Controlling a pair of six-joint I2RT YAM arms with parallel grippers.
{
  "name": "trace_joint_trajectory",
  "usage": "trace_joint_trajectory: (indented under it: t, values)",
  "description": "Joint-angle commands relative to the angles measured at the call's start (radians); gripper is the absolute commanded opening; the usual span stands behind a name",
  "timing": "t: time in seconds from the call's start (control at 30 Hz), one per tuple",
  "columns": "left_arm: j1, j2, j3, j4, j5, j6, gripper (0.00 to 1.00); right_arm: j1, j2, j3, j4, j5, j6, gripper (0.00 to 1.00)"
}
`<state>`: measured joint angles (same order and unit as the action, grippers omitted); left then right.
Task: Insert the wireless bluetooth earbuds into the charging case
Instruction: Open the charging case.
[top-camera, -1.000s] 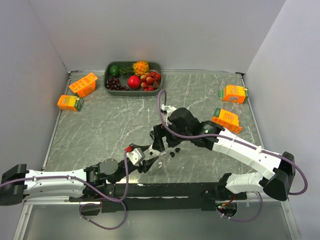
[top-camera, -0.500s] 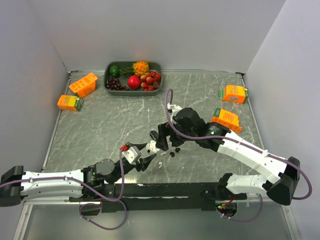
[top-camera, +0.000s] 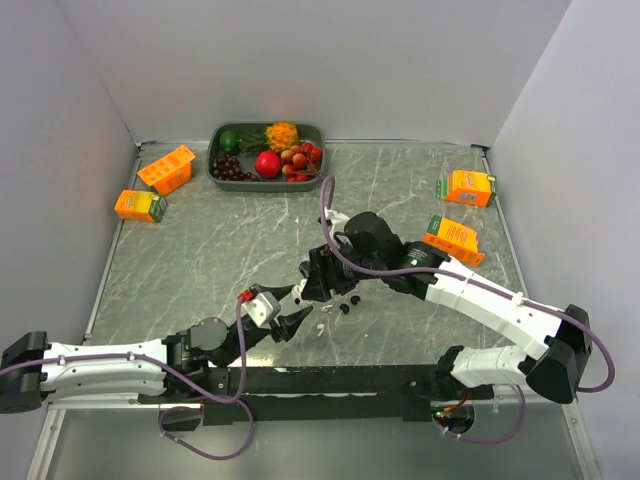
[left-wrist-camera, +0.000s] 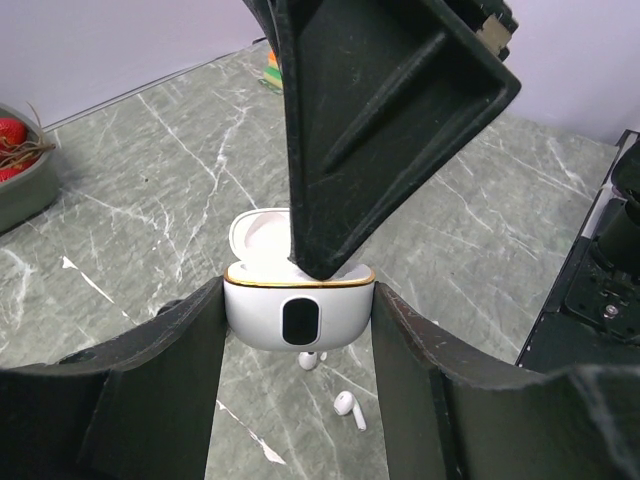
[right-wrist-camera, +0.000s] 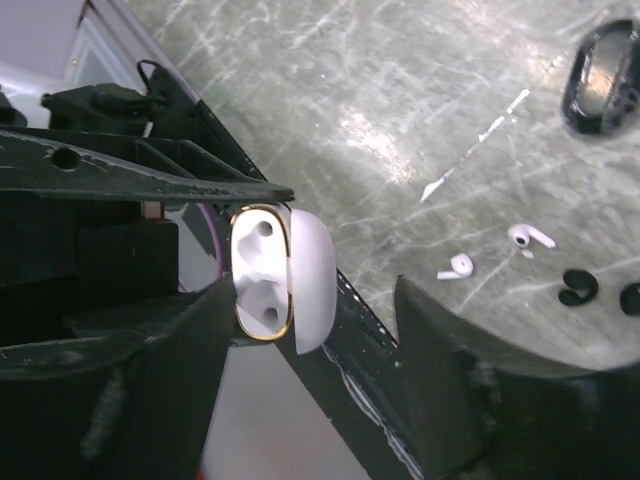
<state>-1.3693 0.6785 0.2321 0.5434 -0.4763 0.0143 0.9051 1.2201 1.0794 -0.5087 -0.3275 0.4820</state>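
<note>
The left gripper (top-camera: 290, 322) clamps the white charging case (left-wrist-camera: 300, 322) by its sides and holds it up off the table (left-wrist-camera: 480, 230). The lid is tipped back, apparently to offer the case's mouth to the other arm. The right gripper (top-camera: 313, 287) hangs over it, jaws apart and carrying nothing, with one fingertip at the case's gold rim. Both sockets look empty, and two white earbuds (right-wrist-camera: 458, 266) lie near by on the table, not yet picked up.

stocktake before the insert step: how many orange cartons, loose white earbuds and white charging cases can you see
orange cartons: 4
loose white earbuds: 2
white charging case: 1
total: 7
</note>
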Motion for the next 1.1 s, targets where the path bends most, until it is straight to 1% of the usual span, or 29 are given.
trace_joint_trajectory:
  t: [0.0,0.07,0.13,0.17,0.23,0.27,0.33,0.37,0.4,0.43,0.5,0.57,0.6,0.63,0.7,0.73,0.77,0.8,0.83,0.87,0.93,1.0,1.03,1.07]
  values:
    - [-0.010,-0.008,0.006,0.070,0.007,-0.008,0.01,-0.006,-0.001,0.011,0.073,-0.053,0.021,0.60]
    - [-0.010,-0.010,0.004,0.069,0.005,-0.008,0.01,-0.017,-0.007,-0.007,0.100,-0.076,0.035,0.53]
    - [-0.010,-0.013,0.001,0.066,0.004,-0.008,0.01,-0.024,-0.010,-0.018,0.117,-0.088,0.043,0.48]
    - [-0.011,-0.017,0.000,0.066,0.002,-0.042,0.01,-0.028,-0.010,-0.022,0.122,-0.093,0.047,0.43]
    - [-0.013,-0.025,-0.004,0.064,0.001,-0.045,0.01,-0.034,-0.011,-0.029,0.128,-0.104,0.049,0.39]
    - [-0.013,-0.026,-0.005,0.066,-0.001,-0.047,0.01,-0.034,-0.013,-0.035,0.130,-0.107,0.052,0.31]
    - [-0.013,-0.034,-0.007,0.067,-0.002,-0.045,0.01,-0.037,-0.016,-0.039,0.134,-0.114,0.052,0.24]
    - [-0.011,-0.036,-0.005,0.067,-0.007,-0.045,0.01,-0.038,-0.014,-0.042,0.134,-0.114,0.053,0.12]
    - [-0.013,-0.036,-0.005,0.067,-0.008,-0.045,0.01,-0.040,-0.017,-0.042,0.133,-0.114,0.053,0.05]
    - [-0.013,-0.036,-0.005,0.066,-0.010,-0.045,0.01,-0.038,-0.019,-0.044,0.128,-0.110,0.052,0.00]
    - [-0.013,-0.034,0.003,0.055,-0.016,-0.048,0.01,-0.038,-0.025,-0.042,0.124,-0.108,0.035,0.00]
    - [-0.013,-0.028,0.025,0.027,-0.018,-0.062,0.17,-0.038,-0.050,-0.026,0.098,-0.081,-0.008,0.00]
    - [-0.013,-0.020,0.036,-0.018,-0.018,-0.068,0.25,-0.038,-0.060,-0.019,0.085,-0.071,-0.026,0.00]
    - [-0.011,-0.017,0.050,-0.051,-0.018,-0.082,0.35,-0.038,-0.088,-0.010,0.061,-0.062,-0.043,0.00]
    - [-0.013,-0.013,0.079,-0.126,-0.039,-0.097,0.43,-0.038,-0.111,0.020,0.032,-0.036,-0.098,0.00]
    - [-0.011,-0.017,0.087,-0.144,-0.044,-0.117,0.52,-0.038,-0.125,0.034,0.016,-0.035,-0.117,0.00]
    - [-0.013,-0.025,0.093,-0.157,-0.044,-0.123,0.55,-0.038,-0.128,0.060,-0.017,-0.025,-0.150,0.00]
    - [-0.011,-0.052,0.093,-0.167,-0.039,-0.126,0.64,-0.040,-0.133,0.073,-0.031,-0.024,-0.166,0.00]
    - [-0.013,-0.069,0.092,-0.181,-0.053,-0.145,0.83,-0.040,-0.139,0.083,-0.046,-0.024,-0.180,0.00]
    - [-0.011,-0.086,0.092,-0.192,-0.056,-0.152,0.92,-0.038,-0.145,0.100,-0.063,-0.024,-0.203,0.00]
    - [-0.013,-0.137,0.096,-0.235,-0.073,-0.180,0.96,-0.037,-0.160,0.114,-0.077,-0.008,-0.226,0.00]
    - [-0.013,-0.175,0.127,-0.290,-0.097,-0.226,0.96,-0.037,-0.172,0.131,-0.091,0.020,-0.267,0.00]
    - [-0.013,-0.180,0.144,-0.330,-0.114,-0.296,0.96,-0.035,-0.189,0.129,-0.087,0.031,-0.281,0.00]
    - [-0.013,-0.180,0.185,-0.408,-0.154,-0.331,0.96,-0.034,-0.201,0.119,-0.077,0.041,-0.311,0.00]
